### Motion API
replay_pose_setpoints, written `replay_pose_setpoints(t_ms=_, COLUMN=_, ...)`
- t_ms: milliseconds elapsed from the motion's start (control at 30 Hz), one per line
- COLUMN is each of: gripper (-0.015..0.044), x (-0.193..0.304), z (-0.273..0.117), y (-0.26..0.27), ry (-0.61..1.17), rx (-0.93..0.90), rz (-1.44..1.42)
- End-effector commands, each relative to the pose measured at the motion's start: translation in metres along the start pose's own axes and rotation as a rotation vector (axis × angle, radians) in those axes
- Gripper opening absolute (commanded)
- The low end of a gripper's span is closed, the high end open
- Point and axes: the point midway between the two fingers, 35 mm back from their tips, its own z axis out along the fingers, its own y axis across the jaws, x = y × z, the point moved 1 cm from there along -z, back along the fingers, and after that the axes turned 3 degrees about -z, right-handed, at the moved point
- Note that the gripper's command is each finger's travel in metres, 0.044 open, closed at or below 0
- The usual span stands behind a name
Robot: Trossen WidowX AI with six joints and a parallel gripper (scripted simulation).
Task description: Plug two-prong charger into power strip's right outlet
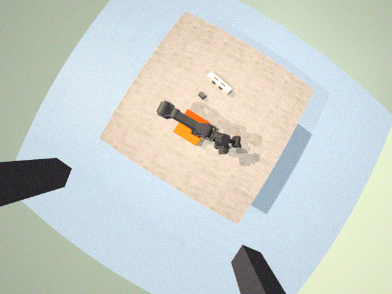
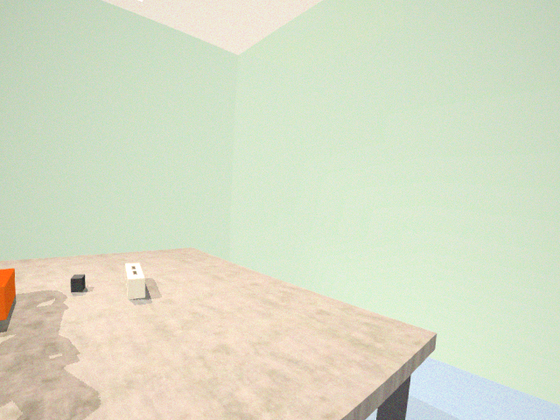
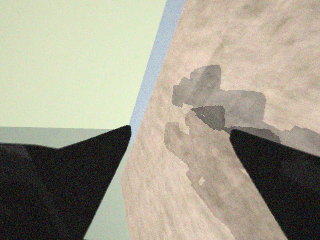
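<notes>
The charger (image 1: 201, 95) (image 2: 77, 283) is a small dark block on the table. Its prongs are too small to make out. The white power strip (image 1: 227, 89) (image 2: 136, 289) lies near it, with dark openings on its top and on the side facing the charger. In the wrist view my gripper (image 3: 179, 131) is open and empty, its two black fingertips wide apart above the table near an edge. In the top view it is at the arm's lower right end, away from charger and strip; it is not seen in the exterior view.
The dark arm (image 1: 190, 122) stretches over an orange block (image 1: 187, 134) (image 2: 5, 293) on the table (image 1: 152, 82) (image 2: 271, 334). Arm shadows fall on the table. Two large dark bars (image 1: 34, 177) (image 1: 253, 269) show at the left and bottom of the top view.
</notes>
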Motion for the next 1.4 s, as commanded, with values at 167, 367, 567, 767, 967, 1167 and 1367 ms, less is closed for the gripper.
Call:
replay_pose_setpoints(t_ms=167, gripper=0.044, x=0.023, z=0.002, y=0.01, ry=0.114, rx=0.014, rz=-0.164)
replay_pose_setpoints(t_ms=367, gripper=0.044, x=0.04, z=0.003, y=0.015, ry=0.185, rx=0.019, rz=-0.286)
replay_pose_setpoints(t_ms=567, gripper=0.044, x=0.056, z=0.002, y=0.019, ry=0.256, rx=0.02, rz=-0.413)
replay_pose_setpoints(t_ms=767, gripper=0.044, x=0.073, z=0.001, y=0.023, ry=0.325, rx=0.014, rz=-0.54)
replay_pose_setpoints(t_ms=967, gripper=0.044, x=0.09, z=-0.001, y=0.026, ry=0.393, rx=0.003, rz=-0.668)
replay_pose_setpoints(t_ms=1167, gripper=0.044, x=0.107, z=-0.004, y=0.028, ry=0.461, rx=-0.012, rz=-0.793)
replay_pose_setpoints(t_ms=1367, gripper=0.044, x=0.124, z=-0.009, y=0.029, ry=0.527, rx=-0.031, rz=-0.92)
